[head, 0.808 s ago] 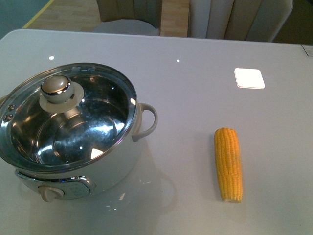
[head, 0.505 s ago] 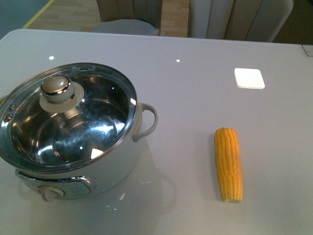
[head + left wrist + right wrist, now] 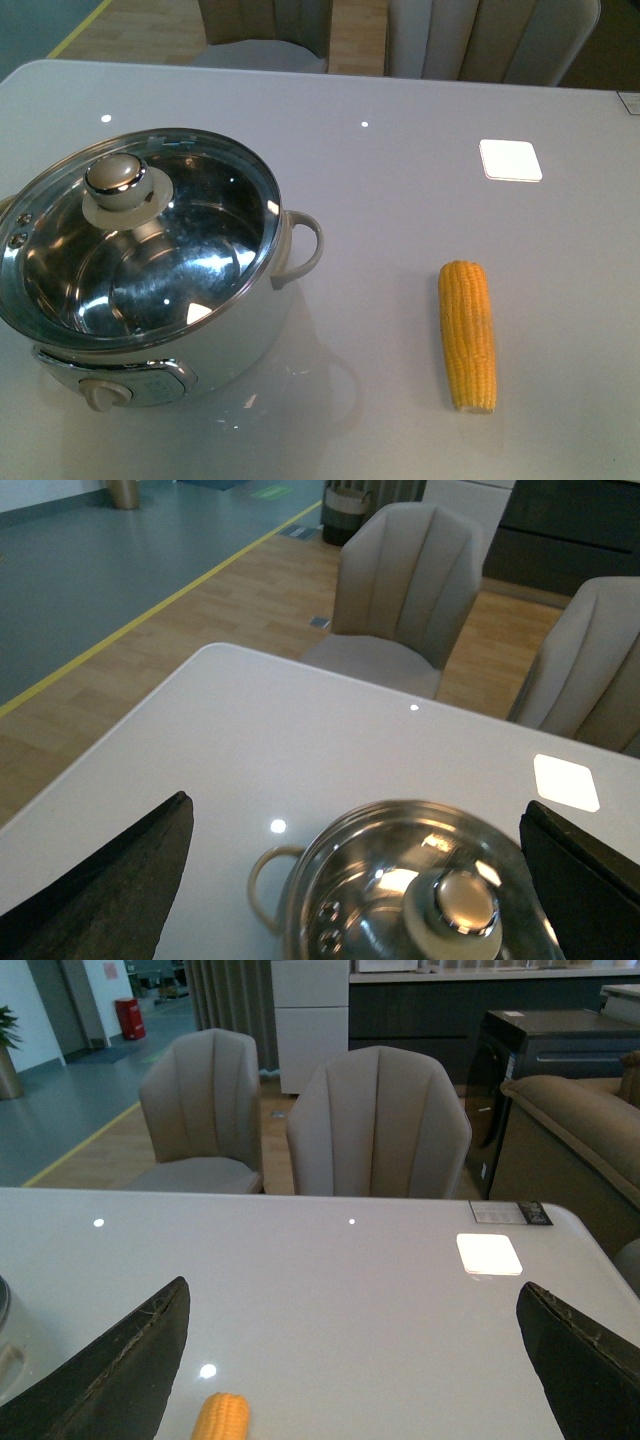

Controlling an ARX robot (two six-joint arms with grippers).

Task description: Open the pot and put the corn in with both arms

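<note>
Pot, large, round, white-bodied and electric with a shiny steel rim, sits on the pale grey glossy table toward the robot's left, its glass lid in place, beige knob on top. Husked yellow corn cob lies flat well to the pot's right, not touching it. Left gripper faces the lidded pot, jaws spread wide, empty; right gripper equally wide, empty (only the cob's tip shows in its wrist view)
</note>
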